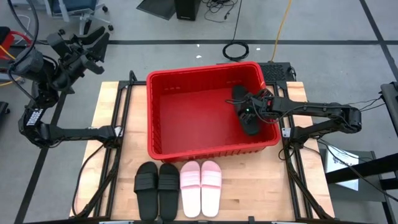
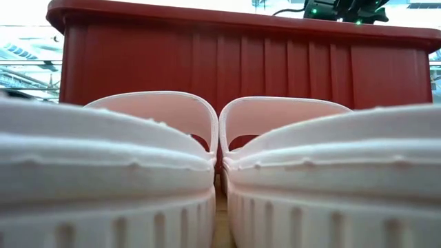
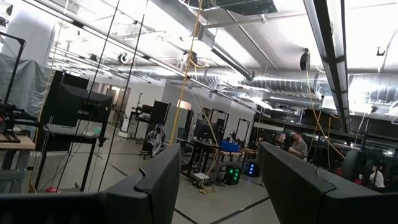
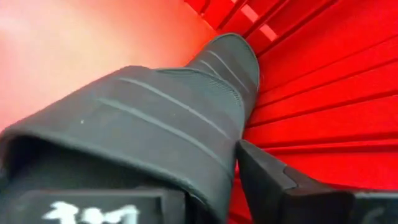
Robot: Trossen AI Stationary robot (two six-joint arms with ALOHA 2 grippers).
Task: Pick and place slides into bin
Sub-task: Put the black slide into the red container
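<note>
Pink slides (image 2: 220, 172) lie nearest; beyond, the right claw (image 1: 249, 112) grips a black slide (image 1: 245, 111), long axis near-to-far, inside the red bin's (image 1: 186, 149) right wall.

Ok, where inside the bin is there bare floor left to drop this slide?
The bin floor is bare across its left and middle, from the left wall to the near wall. The crowded part is the right side, where the right pincer holds a black slide near the right wall. The left pincer waits off the table's far-left corner.
</note>
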